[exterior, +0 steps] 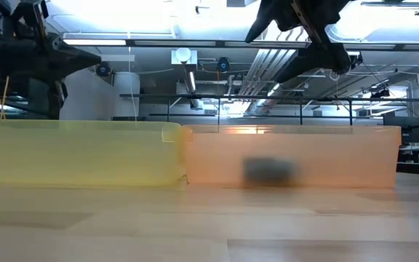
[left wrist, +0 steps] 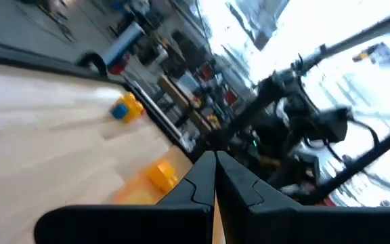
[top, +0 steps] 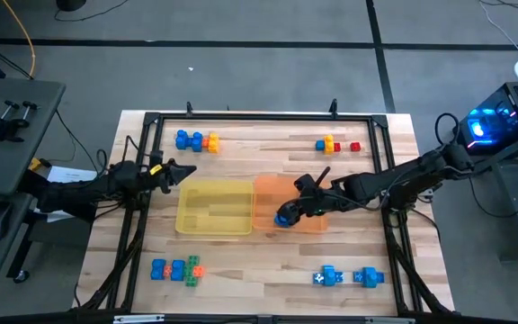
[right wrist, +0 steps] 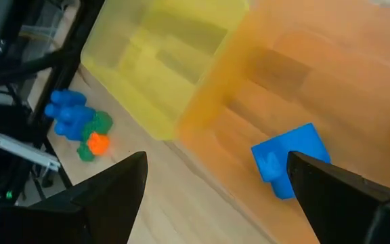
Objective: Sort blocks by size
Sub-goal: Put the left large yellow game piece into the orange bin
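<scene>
My right gripper (top: 288, 214) hangs open over the translucent orange tray (top: 306, 223). In the right wrist view its gripper (right wrist: 215, 183) stands wide apart above a larger blue block (right wrist: 290, 159), which lies on the tray floor and touches neither finger. The block shows as a dark blur through the tray wall in the low view (exterior: 268, 171). My left gripper (top: 183, 173) is shut and empty, in the air just beyond the far left corner of the yellow tray (top: 214, 225). Its closed gripper shows in the left wrist view (left wrist: 215, 183).
Groups of blocks lie near each table corner: far left (top: 196, 140), far right (top: 335, 145), near left (top: 176, 269) and near right (top: 349, 276). The two trays stand side by side mid-table. A black frame (top: 241, 117) runs around the table.
</scene>
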Action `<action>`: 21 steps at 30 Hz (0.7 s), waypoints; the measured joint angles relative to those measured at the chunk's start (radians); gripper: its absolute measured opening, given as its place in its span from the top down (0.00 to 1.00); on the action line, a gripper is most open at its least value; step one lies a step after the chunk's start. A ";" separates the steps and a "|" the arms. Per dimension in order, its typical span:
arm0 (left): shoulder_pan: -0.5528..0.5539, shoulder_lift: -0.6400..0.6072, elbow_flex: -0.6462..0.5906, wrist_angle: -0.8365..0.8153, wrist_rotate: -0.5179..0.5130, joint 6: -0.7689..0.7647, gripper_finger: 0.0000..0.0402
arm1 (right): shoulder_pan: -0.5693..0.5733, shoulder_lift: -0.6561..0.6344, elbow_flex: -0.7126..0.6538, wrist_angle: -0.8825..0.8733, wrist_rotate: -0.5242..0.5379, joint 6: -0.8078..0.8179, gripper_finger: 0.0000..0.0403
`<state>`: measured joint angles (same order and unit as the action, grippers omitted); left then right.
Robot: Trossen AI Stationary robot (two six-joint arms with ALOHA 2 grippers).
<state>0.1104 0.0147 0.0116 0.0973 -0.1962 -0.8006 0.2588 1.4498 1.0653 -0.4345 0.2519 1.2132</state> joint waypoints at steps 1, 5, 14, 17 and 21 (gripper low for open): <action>0.000 0.000 0.000 0.008 -0.029 -0.006 1.00 | 0.000 0.000 0.000 0.009 0.006 0.004 0.14; 0.002 0.016 0.001 0.123 -0.104 -0.125 1.00 | -0.005 0.000 0.000 0.052 0.053 0.019 0.14; 0.033 0.341 0.341 -0.033 -0.018 0.141 0.78 | -0.178 0.000 0.000 0.065 0.035 0.006 0.14; 0.099 0.519 0.541 -0.241 -0.015 0.271 0.68 | -0.301 0.000 0.000 0.066 -0.055 -0.072 0.14; 0.258 0.783 0.783 -0.473 -0.043 0.410 0.57 | -0.455 0.000 0.000 0.094 -0.160 -0.227 0.14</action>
<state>0.3683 0.7975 0.7942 -0.3755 -0.2396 -0.3906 -0.1964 1.4498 1.0653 -0.3402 0.0922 0.9865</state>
